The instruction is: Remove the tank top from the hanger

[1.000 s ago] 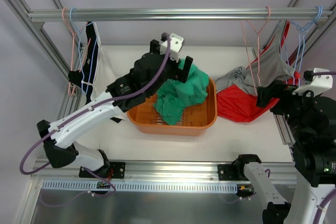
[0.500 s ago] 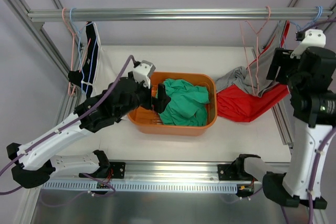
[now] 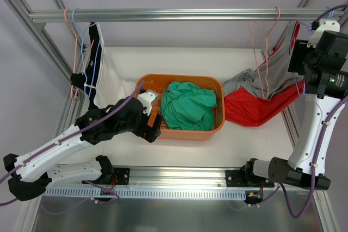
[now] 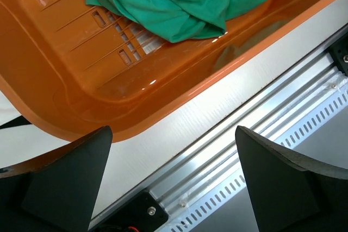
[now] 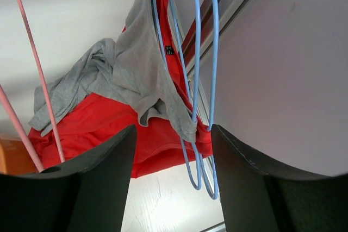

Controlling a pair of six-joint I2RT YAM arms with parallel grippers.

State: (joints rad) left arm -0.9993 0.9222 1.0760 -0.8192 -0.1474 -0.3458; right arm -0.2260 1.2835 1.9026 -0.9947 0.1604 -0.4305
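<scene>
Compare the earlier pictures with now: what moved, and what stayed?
The left gripper let go of the green top, which settled in the basket, and drew back to its near-left corner, jaws open. The right gripper moved toward the blue hanger. The grey top and red top stayed.

Bright, even light all over; shadows are soft; small white shine on the orange basket [image 4: 81, 69]; pictures look sharp.
</scene>
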